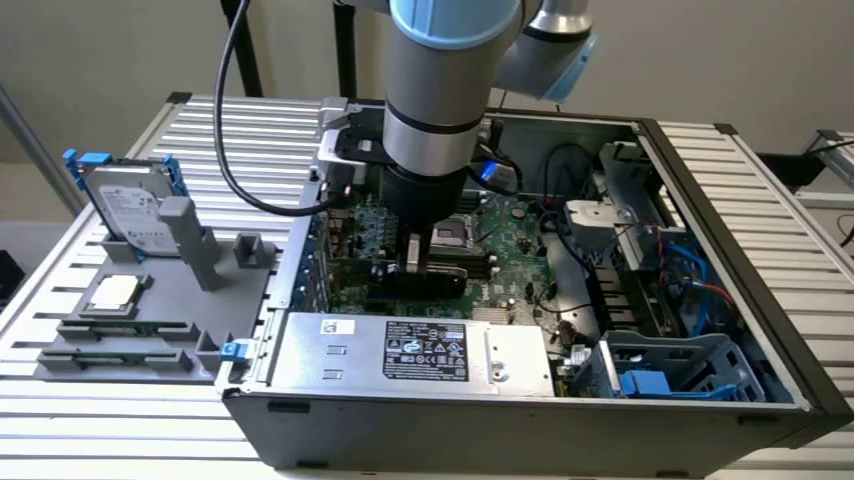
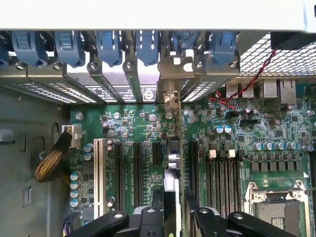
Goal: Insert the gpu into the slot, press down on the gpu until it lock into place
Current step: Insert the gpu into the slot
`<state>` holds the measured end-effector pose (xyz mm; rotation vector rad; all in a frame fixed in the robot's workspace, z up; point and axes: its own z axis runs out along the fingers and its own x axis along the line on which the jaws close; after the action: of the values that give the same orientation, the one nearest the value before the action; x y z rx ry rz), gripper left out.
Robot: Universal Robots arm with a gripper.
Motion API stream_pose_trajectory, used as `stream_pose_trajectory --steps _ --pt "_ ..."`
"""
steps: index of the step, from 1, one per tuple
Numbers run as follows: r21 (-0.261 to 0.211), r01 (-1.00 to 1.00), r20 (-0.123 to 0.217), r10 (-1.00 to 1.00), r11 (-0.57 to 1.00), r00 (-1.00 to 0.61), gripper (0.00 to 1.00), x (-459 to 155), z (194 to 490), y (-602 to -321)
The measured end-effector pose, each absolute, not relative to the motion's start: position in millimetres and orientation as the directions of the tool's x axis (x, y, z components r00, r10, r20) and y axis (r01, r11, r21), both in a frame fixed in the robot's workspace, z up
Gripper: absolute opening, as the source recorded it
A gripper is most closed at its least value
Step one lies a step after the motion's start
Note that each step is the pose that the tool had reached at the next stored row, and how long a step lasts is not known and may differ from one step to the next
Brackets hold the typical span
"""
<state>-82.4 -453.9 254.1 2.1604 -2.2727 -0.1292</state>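
My gripper (image 1: 416,266) reaches down into the open computer case and is part open around the gpu (image 1: 437,283), a black card standing on edge over the green motherboard (image 1: 514,255). In the wrist view the gpu (image 2: 171,165) appears edge-on between my black fingers (image 2: 148,219), its metal bracket (image 2: 168,96) lined up with the rear expansion openings. The card sits between the black expansion connectors (image 2: 138,168) and the memory slots (image 2: 219,173). The blue slot is hidden beneath the card.
A grey fixture (image 1: 200,300) at the exterior view's left holds a hard drive (image 1: 127,205), a processor (image 1: 114,292) and memory sticks (image 1: 114,330). Inside the case are the power supply (image 1: 414,350), a blue drive cage (image 1: 667,375), cables (image 1: 667,260) and the CPU socket (image 2: 276,207).
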Motion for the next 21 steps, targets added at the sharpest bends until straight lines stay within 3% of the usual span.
stream_pose_trajectory --steps 1,4,11,14,21 --pt "0.062 -0.997 -0.054 -0.997 0.049 -0.052 0.32 -82.4 254.5 -453.9" --pt "0.062 -0.997 -0.054 -0.997 0.049 -0.052 0.46 -82.4 260.3 -453.9" --pt "0.062 -0.997 -0.054 -0.997 0.049 -0.052 0.46 -82.7 291.6 -453.9" --pt "0.062 -0.997 -0.054 -0.997 0.049 -0.052 0.31 -83.3 298.9 -453.9" --pt "0.062 -0.997 -0.054 -0.997 0.049 -0.052 0.13 -83.4 298.9 -453.9"
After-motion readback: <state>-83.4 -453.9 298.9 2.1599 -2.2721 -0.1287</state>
